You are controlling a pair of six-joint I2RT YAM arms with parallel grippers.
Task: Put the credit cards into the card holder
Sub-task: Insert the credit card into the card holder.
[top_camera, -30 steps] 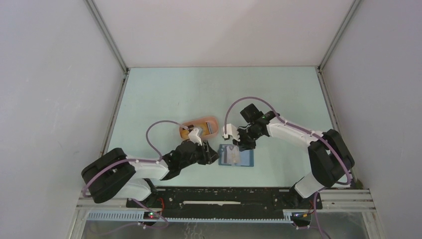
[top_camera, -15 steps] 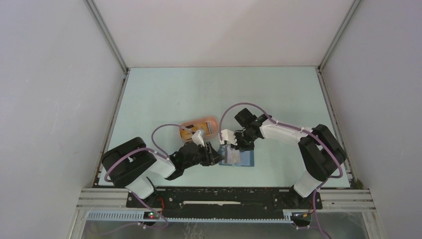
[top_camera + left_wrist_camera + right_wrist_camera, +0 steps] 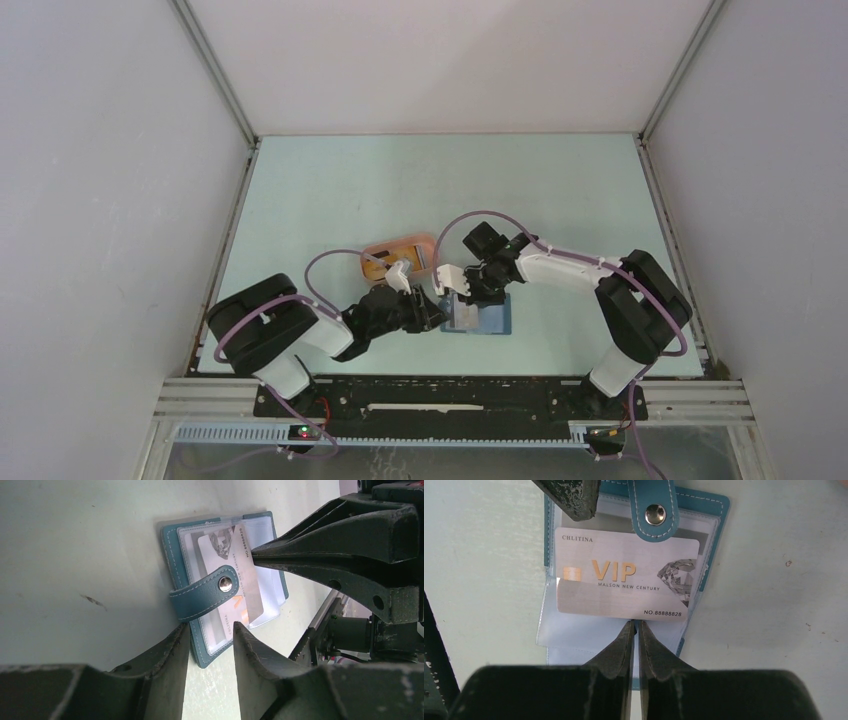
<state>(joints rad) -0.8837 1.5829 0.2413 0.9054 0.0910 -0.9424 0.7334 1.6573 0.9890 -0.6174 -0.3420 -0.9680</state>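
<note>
Card holder: we mark the teal-blue folding leather wallet (image 3: 480,318), lying open and flat on the pale green table (image 3: 350,190), near its front edge and about midway between left and right.
Strap: a blue tab with a metal snap (image 3: 200,597) curls over the holder's left edge.
Credit card: we see the whitish plastic card printed "VIP" (image 3: 624,580) lying across the holder's clear sleeves, a wide strip along its whole length under a sleeve.
Right tool (image 3: 635,624): closed to a thin slit, its tips touching the card's long edge.
Left tool (image 3: 211,626): jaws parted, set astride the holder's left edge just below the strap; we cannot tell whether they pinch it.
Tray: a salmon-pink oval dish (image 3: 400,241) sits just beyond the holder, to its left, with something yellow-orange inside.
</note>
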